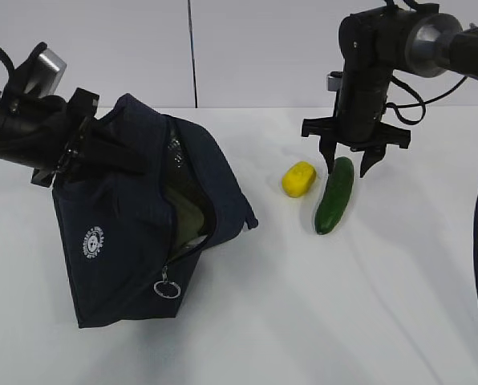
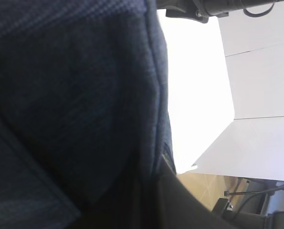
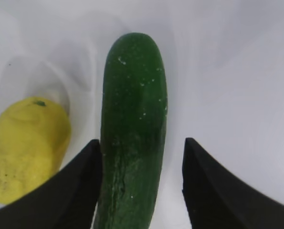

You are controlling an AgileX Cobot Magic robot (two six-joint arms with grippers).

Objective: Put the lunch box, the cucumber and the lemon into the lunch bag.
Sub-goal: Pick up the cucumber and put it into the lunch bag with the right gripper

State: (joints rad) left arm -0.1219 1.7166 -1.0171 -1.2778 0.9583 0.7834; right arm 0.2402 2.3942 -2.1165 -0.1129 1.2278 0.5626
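The navy lunch bag (image 1: 123,233) stands tilted on the white table, its zipper open along the right side and the ring pull (image 1: 167,287) hanging. A pale green lid of the lunch box (image 1: 189,216) shows inside the opening. My left gripper (image 1: 78,144) grips the bag's upper left; the left wrist view shows mostly navy fabric (image 2: 75,95). The yellow lemon (image 1: 298,179) and the dark green cucumber (image 1: 335,195) lie side by side on the table. My right gripper (image 1: 347,167) is open, its fingers astride the cucumber's (image 3: 132,119) far end; the lemon (image 3: 27,145) lies left of it.
The white table (image 1: 367,305) stretches to the front and right. A white wall stands behind. Black cables hang from the right arm (image 1: 415,40).
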